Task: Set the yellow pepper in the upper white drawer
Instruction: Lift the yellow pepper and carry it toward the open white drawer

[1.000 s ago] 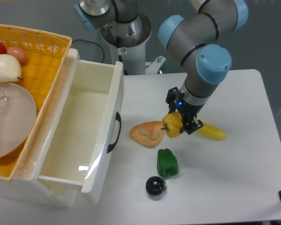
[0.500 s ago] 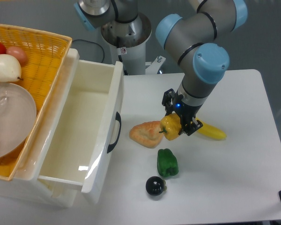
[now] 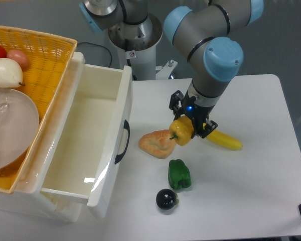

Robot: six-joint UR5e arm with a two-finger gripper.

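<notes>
Surface: a white table [image 3: 261, 170] occupies the right and lower part of the frame, with a grey floor beyond it at the top and right edge. The arm's grey base column stands at upper centre, behind the table's far edge.

At the left, the drawer [image 3: 115, 100] stands pulled open, with its interior bare and its black handle facing the centre of the table. An orange basket [image 3: 45, 55] sits at upper left, against the drawer's far wall, and holds a pinkish-grey dish [image 3: 10, 125], a pale pear [image 3: 5, 72] and two red fruits. On the table near centre lie a pastry [image 3: 158, 143], a green pepper [image 3: 179, 174], a dark round fruit [image 3: 166, 199] and a banana [image 3: 222, 140].

Change from one second ago: the gripper [image 3: 188, 129] has moved slightly up and to the left, carrying its load with it. All items on the table are unchanged.

Task item: the pepper [image 3: 182, 130] is yellow, small and blocky, with a short stem pointing left. The black fingers are clamped on it. It hangs at frame centre, by the pastry's right end, well right of the drawer.
</notes>
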